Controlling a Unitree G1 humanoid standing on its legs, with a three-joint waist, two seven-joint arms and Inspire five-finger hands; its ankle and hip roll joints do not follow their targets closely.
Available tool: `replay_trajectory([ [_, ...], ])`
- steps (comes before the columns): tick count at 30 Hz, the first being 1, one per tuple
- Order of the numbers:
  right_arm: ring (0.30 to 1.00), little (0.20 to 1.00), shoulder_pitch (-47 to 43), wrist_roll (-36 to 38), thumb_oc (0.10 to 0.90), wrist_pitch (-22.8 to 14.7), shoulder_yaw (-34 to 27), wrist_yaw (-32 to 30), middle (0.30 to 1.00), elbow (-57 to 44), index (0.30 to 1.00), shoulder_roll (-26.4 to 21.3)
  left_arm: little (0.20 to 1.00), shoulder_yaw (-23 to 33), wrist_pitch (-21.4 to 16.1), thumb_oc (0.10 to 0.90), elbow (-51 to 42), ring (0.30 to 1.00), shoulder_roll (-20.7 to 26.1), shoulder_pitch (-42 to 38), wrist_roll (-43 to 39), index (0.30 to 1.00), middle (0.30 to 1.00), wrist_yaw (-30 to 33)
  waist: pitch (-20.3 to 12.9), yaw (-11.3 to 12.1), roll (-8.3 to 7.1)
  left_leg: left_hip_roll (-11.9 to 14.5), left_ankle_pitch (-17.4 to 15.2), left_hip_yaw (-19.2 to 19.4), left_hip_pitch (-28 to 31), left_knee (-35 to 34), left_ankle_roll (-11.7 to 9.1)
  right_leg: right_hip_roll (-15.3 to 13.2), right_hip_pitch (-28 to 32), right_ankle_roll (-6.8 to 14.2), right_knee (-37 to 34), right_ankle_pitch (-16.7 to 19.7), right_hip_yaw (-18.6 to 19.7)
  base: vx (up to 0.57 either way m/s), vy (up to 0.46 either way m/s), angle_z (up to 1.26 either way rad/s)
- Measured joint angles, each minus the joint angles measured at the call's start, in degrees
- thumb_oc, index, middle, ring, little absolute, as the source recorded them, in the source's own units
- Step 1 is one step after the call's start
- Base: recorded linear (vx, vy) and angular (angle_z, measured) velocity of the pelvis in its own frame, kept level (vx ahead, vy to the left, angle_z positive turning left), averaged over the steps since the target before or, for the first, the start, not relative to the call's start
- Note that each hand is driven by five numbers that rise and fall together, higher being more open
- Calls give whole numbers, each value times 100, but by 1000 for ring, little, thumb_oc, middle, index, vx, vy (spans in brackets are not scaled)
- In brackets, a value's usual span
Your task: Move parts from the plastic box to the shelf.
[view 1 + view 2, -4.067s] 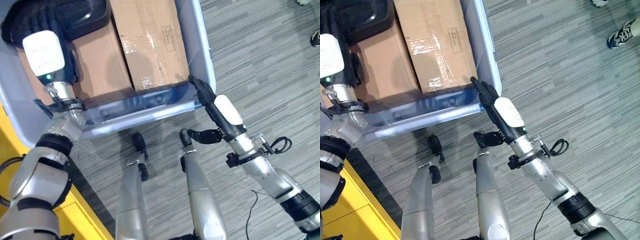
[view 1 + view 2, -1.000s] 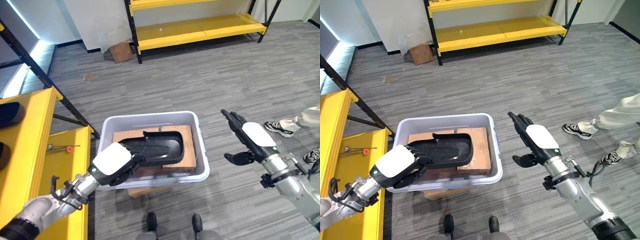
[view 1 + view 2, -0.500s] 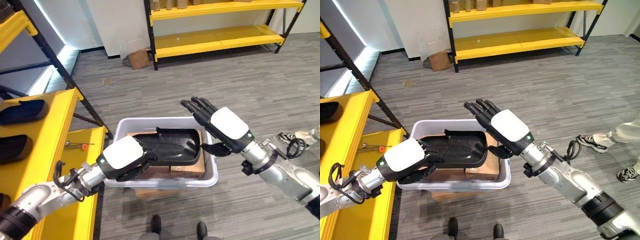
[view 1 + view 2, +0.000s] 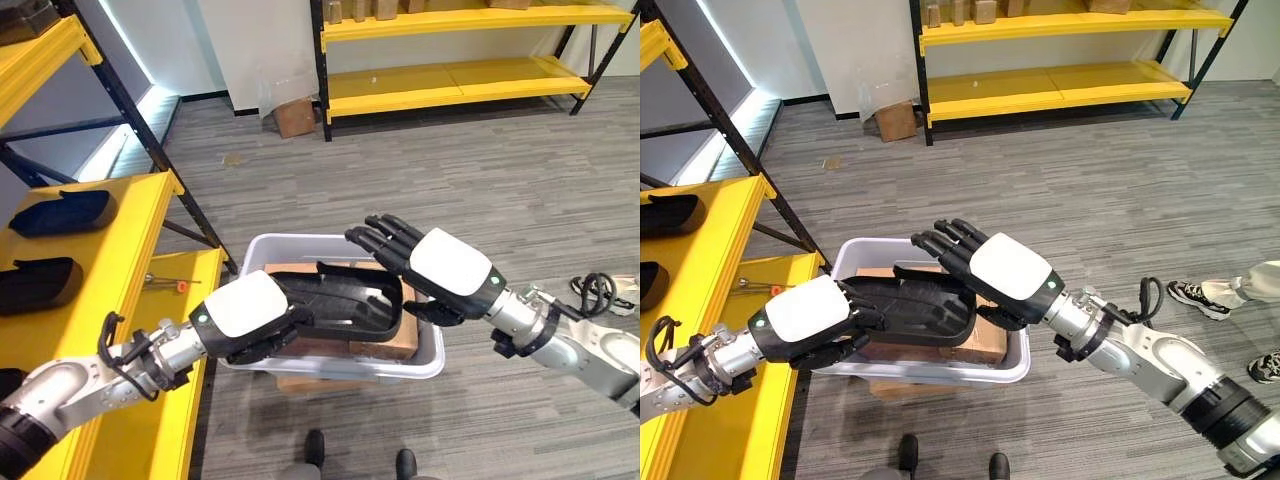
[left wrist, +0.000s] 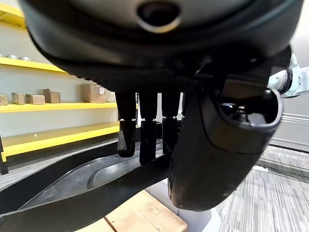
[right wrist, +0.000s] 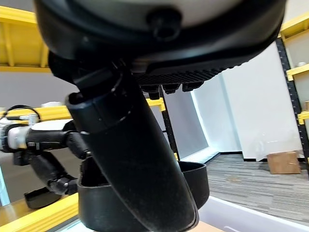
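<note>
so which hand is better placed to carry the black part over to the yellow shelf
Left, probably. The left hand already grips the black part and sits nearest the yellow shelf. The right hand only hovers near its far end, fingers straight.

The black part [image 4: 340, 300] hangs above the plastic box [image 4: 425, 350], held by the left hand [image 4: 245, 315] at its 8 o'clock end, the right hand [image 4: 440, 270] open near its 3 o'clock end, so only the left hand is taken up. Under it, cardboard boxes [image 4: 375, 345] fill the plastic box's floor. From the part toward 9 o'clock stands the yellow shelf [image 4: 130, 250]; its black slanted post [image 4: 165, 150] crosses at 10 o'clock. Two dark parts [image 4: 60, 212] already lie on the shelf's far side at 9 to 10 o'clock; the nearer stretch of shelf holds a small red-tipped tool. Grey floor [image 4: 500, 190] lies open from 12 to 3 o'clock.
</note>
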Motion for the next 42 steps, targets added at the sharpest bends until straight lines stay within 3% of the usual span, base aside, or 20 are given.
replay_trajectory([
  [12,1000,1000,-8,11,900,-490,13,553,1000,-2,1000,-62,300,1,-15,400,-13,300,1,-10,13,300,300,0,1,-20,-1,1,-1,13,32,0,0,1,8,0,0,-2,21,0,0,0],
  [17,1000,1000,-60,27,900,-732,282,806,1000,-23,1000,-45,300,9,17,400,-155,300,-2,-252,-11,300,300,68,1,-6,-2,0,-1,11,59,0,0,1,43,0,1,-2,19,0,0,0],
  [34,1000,1000,-66,222,900,-715,283,1002,1000,-240,1000,-54,300,341,17,400,-302,300,130,-311,-7,300,300,271,2,-4,-3,-1,-3,0,82,0,0,0,65,-1,1,-15,10,0,0,0],
  [42,1000,1000,-67,-587,900,-555,304,636,1000,-87,1000,-115,300,260,-43,400,-545,300,329,-382,-254,300,300,-543,5,22,-9,-2,-1,-55,79,-1,-2,-1,126,1,1,-17,-88,2,-5,3],
])
